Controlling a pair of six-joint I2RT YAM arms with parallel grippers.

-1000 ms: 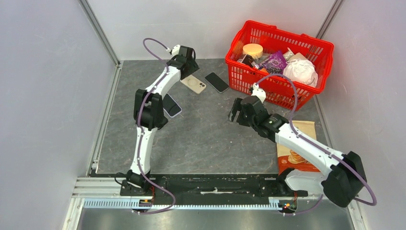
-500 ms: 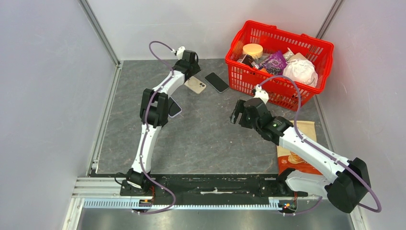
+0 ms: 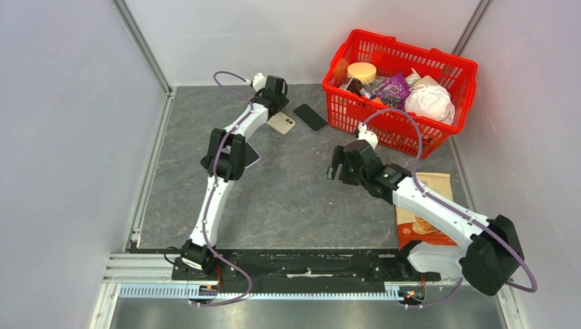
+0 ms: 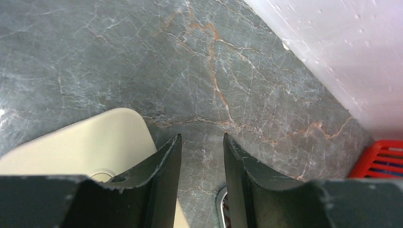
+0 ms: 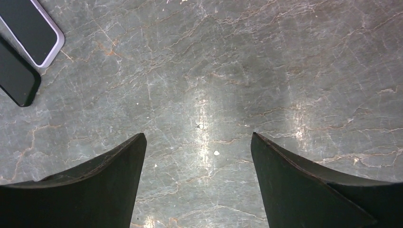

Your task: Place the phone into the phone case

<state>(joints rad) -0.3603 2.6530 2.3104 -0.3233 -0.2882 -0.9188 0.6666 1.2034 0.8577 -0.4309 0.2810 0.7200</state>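
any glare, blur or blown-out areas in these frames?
Right wrist: two pale glare streaks on the table beyond the right gripper, otherwise sharp. Left wrist: the wall at top right is washed out; the left gripper and the cream case look soft up close. Top external: even light, soft shadows, no blur.

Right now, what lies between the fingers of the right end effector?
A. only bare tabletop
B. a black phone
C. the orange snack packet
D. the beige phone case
A: in the right wrist view the right end effector stands wide open, with only the grey marbled tabletop showing between its fingers.
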